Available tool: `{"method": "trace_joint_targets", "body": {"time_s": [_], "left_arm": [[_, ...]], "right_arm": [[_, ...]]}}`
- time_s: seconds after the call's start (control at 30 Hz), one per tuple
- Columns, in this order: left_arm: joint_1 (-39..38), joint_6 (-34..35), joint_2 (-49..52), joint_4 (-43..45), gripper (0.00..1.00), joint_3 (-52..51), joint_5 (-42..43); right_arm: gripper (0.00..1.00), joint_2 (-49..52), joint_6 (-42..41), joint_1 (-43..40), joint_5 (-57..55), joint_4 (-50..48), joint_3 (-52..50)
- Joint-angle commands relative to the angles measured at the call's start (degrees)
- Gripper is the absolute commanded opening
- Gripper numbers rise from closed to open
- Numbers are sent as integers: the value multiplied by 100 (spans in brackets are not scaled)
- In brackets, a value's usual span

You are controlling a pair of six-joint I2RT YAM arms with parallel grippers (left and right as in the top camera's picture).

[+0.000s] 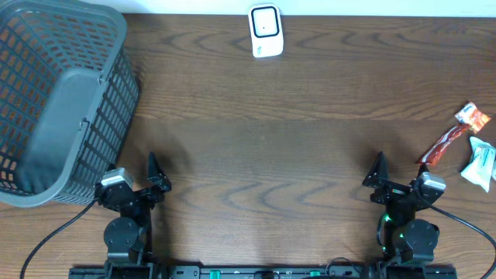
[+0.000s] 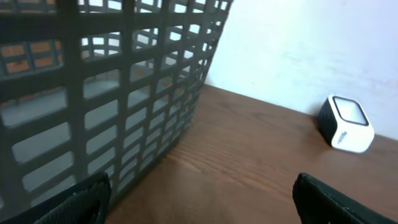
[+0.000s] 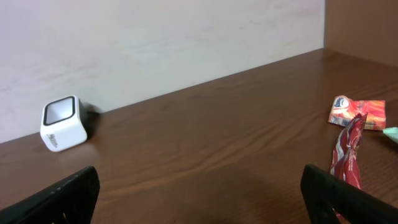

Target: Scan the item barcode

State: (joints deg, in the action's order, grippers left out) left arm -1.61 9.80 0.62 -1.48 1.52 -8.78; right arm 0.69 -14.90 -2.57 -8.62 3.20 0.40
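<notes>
Waiting with both jaws wide open, empty; likely best pinching the light, crinkly, slippery red wrapper (image 1: 443,145) mid-length.

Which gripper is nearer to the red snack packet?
Right. The right gripper sits a short way from the red snack packet, which lies on its outer side. The left gripper is far across the table, beside the basket.

The basket (image 1: 116,93) sits left, scanner (image 1: 265,31) behind centre, packets (image 1: 480,161) right.
</notes>
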Motion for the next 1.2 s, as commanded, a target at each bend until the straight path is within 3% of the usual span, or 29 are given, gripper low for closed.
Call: {"method": "trace_joint_targets", "body": {"time_s": [0.0, 0.27, 0.73, 1.17], "left_arm": [[26, -361, -52, -229, 93, -129, 188], [26, -398, -52, -236, 93, -129, 267], [24, -1069, -52, -273, 93, -129, 970], [26, -1064, -52, -256, 93, -129, 1027]], "right_arm": [[99, -35, -74, -39, -9, 24, -9], [99, -35, -74, -39, -9, 22, -9], [99, -35, -74, -39, -9, 22, -9], [99, -35, -74, -39, -9, 22, -9]]}}
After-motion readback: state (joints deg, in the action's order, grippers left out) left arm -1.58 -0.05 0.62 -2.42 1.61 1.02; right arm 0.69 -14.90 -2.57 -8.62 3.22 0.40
